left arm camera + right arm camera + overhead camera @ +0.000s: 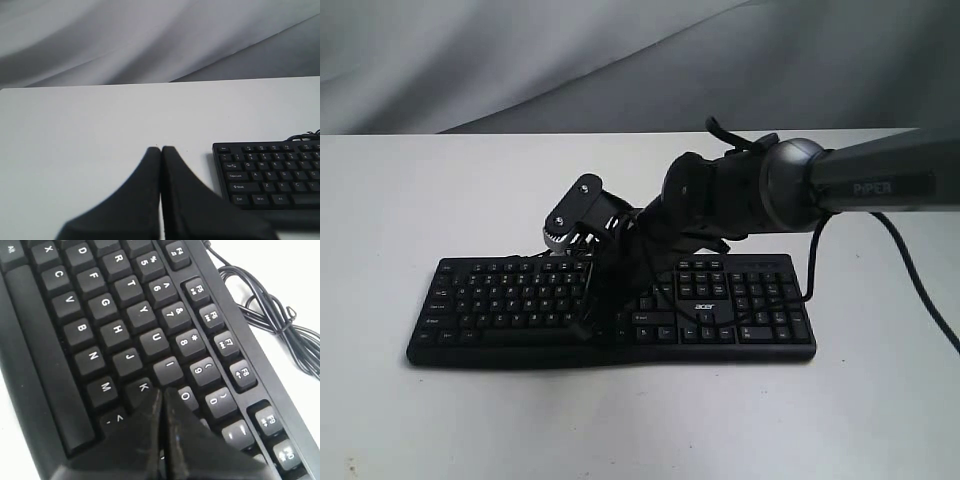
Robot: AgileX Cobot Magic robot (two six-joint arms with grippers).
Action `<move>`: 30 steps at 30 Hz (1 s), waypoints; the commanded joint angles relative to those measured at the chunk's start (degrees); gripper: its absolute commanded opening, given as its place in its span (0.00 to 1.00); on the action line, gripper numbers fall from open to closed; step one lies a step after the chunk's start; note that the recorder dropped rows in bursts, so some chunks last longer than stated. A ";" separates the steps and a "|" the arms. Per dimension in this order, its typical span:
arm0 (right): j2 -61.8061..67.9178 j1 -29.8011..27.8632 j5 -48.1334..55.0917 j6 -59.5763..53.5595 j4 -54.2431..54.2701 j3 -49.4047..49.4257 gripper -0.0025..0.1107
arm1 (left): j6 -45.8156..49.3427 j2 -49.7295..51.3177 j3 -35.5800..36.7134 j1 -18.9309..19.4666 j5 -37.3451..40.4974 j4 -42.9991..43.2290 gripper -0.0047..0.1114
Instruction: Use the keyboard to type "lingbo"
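Note:
The black keyboard (520, 300) lies across the middle of the white table, its number pad and acer logo to the right. My right gripper (588, 325) reaches from the right down onto the letter keys; it is shut, holding nothing. In the right wrist view its tips (163, 390) rest between the K, I and O keys of the keyboard (90, 315), covering the L area. My left gripper (161, 148) is shut and empty, hovering over bare table to the left of the keyboard's (270, 172) Esc corner. It does not show in the exterior view.
The keyboard's thin black cable (270, 315) lies bundled on the table just behind the function keys. The right arm (860, 185) stretches over the number pad side. A grey cloth backdrop (620, 60) hangs behind the table's far edge.

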 commanded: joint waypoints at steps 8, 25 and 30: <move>1.03 -0.39 -0.89 -0.40 0.44 -0.02 0.02 | -0.23 -0.15 0.25 0.11 -0.26 -0.46 0.04; 1.72 -0.39 -0.76 -0.40 1.12 -0.02 0.02 | -0.23 -0.15 0.25 0.11 -0.26 -0.46 0.04; 1.72 -0.39 -0.64 -0.40 1.12 -0.02 0.02 | -0.23 -0.15 0.25 0.11 -0.26 -0.46 0.04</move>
